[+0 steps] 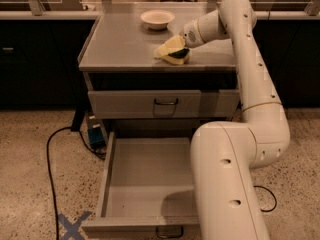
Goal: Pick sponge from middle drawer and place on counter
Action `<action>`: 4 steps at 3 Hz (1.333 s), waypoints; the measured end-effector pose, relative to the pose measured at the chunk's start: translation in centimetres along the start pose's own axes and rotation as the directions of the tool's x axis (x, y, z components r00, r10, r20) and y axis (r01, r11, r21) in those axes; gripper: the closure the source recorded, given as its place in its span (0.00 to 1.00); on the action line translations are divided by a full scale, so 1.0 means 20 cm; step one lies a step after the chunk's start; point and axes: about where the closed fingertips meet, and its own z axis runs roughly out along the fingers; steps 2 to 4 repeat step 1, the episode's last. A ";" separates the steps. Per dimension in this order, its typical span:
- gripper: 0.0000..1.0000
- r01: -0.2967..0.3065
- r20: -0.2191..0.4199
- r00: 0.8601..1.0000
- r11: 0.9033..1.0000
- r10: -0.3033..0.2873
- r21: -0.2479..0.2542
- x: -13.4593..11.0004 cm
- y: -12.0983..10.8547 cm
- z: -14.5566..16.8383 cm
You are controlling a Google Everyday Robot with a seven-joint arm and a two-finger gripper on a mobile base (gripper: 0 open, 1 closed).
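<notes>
The sponge (179, 57), yellow foam with a dark green face, is between the cream fingers of my gripper (171, 51) low over the right front part of the grey counter (122, 41). Whether it rests on the surface or hangs just above it I cannot tell. The white arm reaches in from the right and down across the picture. The middle drawer (145, 174) stands pulled out below, its flat grey floor showing no object; its right part is hidden behind the arm.
A cream round bowl (157, 19) sits at the back of the counter, left of the gripper. A shut drawer with a taller front (165, 103) lies under the counter. A black cable (52, 154) and a blue tape cross (72, 226) are on the floor at left.
</notes>
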 end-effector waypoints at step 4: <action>0.00 0.000 0.000 1.000 1.000 0.000 0.000 0.00 0.00 0.00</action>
